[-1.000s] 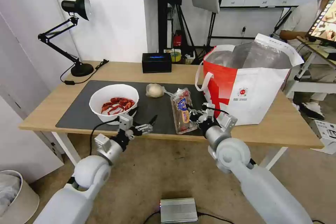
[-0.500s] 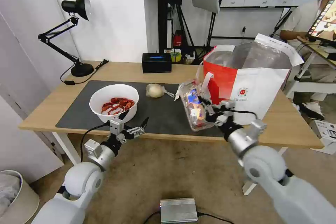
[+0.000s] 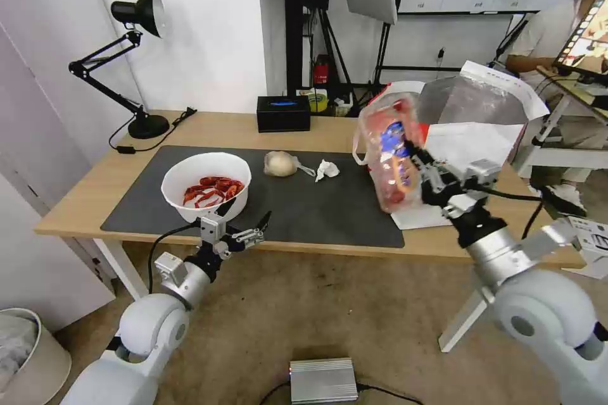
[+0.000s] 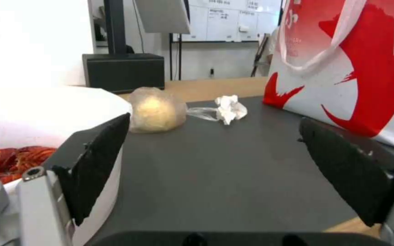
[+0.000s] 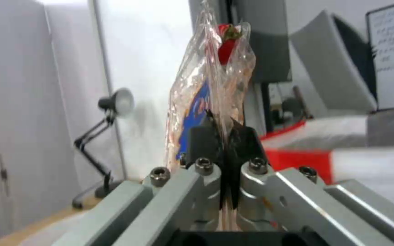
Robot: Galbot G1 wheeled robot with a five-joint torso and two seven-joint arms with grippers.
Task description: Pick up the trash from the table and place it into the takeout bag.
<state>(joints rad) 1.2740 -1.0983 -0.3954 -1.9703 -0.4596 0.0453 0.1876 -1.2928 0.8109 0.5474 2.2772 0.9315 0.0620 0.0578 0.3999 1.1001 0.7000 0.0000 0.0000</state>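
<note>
My right gripper (image 3: 423, 168) is shut on the clear plastic tray (image 3: 394, 155) with red scraps, holding it upright in the air in front of the takeout bag (image 3: 481, 139). The right wrist view shows both pads of that gripper (image 5: 224, 131) pinching the tray's edge (image 5: 210, 85). On the dark mat (image 3: 316, 209) rest the white bowl of red shells (image 3: 206, 185), the wrapped beige lump (image 3: 280, 163) and the crumpled tissue (image 3: 327, 169). My left gripper (image 3: 244, 228) stands open at the table's front edge beside the bowl. From the left gripper (image 4: 214, 121), the lump (image 4: 155, 110) and tissue (image 4: 230, 108) lie ahead.
A black box (image 3: 283, 112) and a desk lamp (image 3: 136, 63) stand at the back of the table (image 3: 240, 130). The bag fills the table's right end. On the floor are a silver box (image 3: 323, 380) and a white bin (image 3: 25, 354).
My right gripper has lifted the tray off the mat and carried it up and to the right, before the bag. The tissue now shows. The left arm drew back slightly.
</note>
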